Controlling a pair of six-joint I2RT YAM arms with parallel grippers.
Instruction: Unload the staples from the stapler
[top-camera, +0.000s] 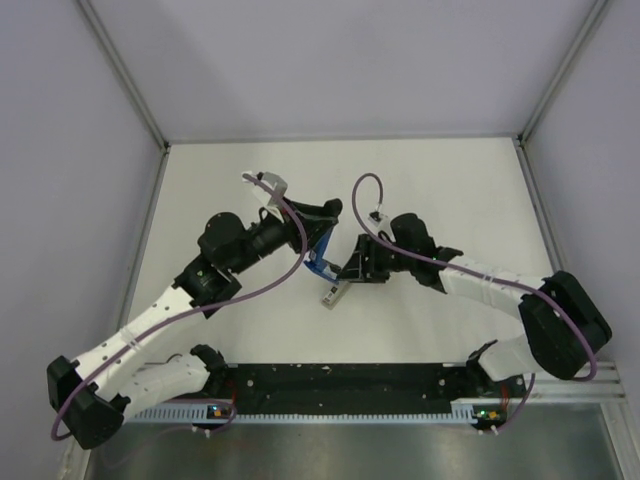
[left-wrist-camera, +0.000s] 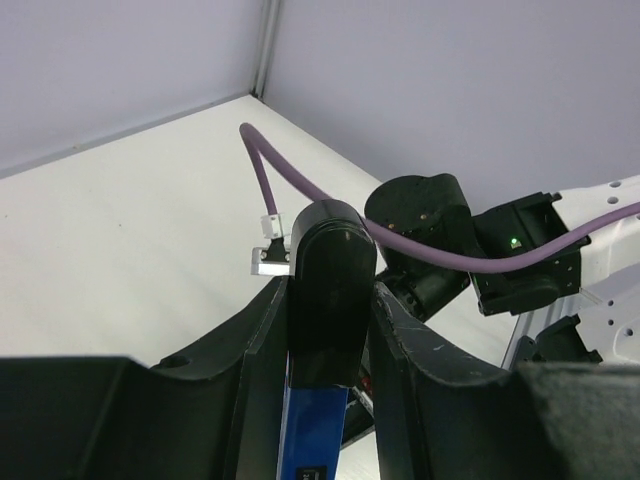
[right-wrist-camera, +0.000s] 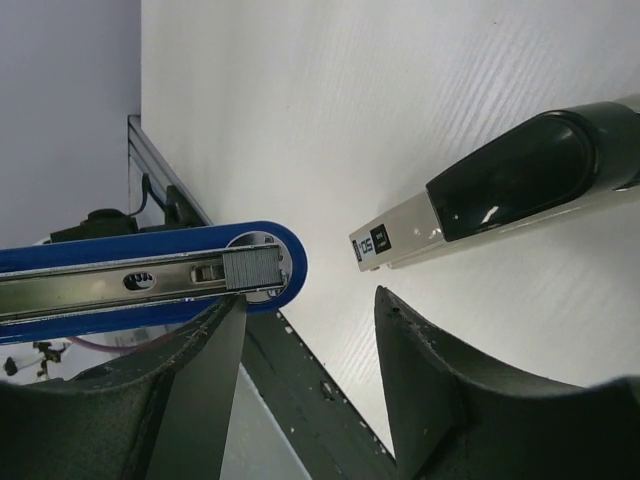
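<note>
The stapler (top-camera: 322, 262) is swung open at the middle of the table. My left gripper (top-camera: 312, 232) is shut on its black and blue body (left-wrist-camera: 330, 290), the fingers pressing both sides in the left wrist view (left-wrist-camera: 325, 310). In the right wrist view the blue half (right-wrist-camera: 100, 290) shows its metal channel, with the staples (right-wrist-camera: 252, 272), a short grey block, at the rounded end. A separate thing, grey with a black cap (right-wrist-camera: 500, 190), lies on the table. My right gripper (right-wrist-camera: 310, 315) is open, its left fingertip just below the staples; in the top view it (top-camera: 352, 270) sits right of the stapler.
Purple cables (top-camera: 370, 190) loop over both wrists. The right arm's wrist (left-wrist-camera: 430, 240) is close beyond the stapler. A black rail (top-camera: 340, 385) runs along the table's near edge, also seen in the right wrist view (right-wrist-camera: 310, 390). Metal posts and grey walls enclose the table.
</note>
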